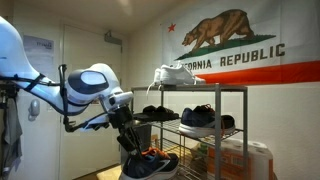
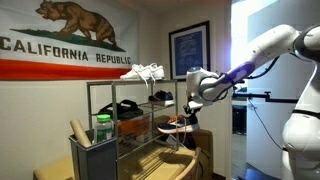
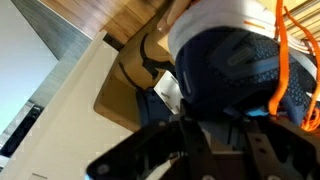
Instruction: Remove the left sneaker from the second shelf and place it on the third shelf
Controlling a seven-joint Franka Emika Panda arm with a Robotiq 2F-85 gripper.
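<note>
My gripper is shut on the left sneaker, a dark navy shoe with a white sole and orange laces. It holds the shoe low in the air, outside the open end of the grey wire rack. In an exterior view the gripper hangs the sneaker beside the rack's end. In the wrist view the sneaker fills the frame above the fingers. The second and third shelves are too thin to point at; I cannot tell which tier the shoe is level with.
A white shoe lies on the top tier. Other dark sneakers sit on middle tiers. A cardboard box and a green-capped bottle stand near the rack. A flag covers the wall.
</note>
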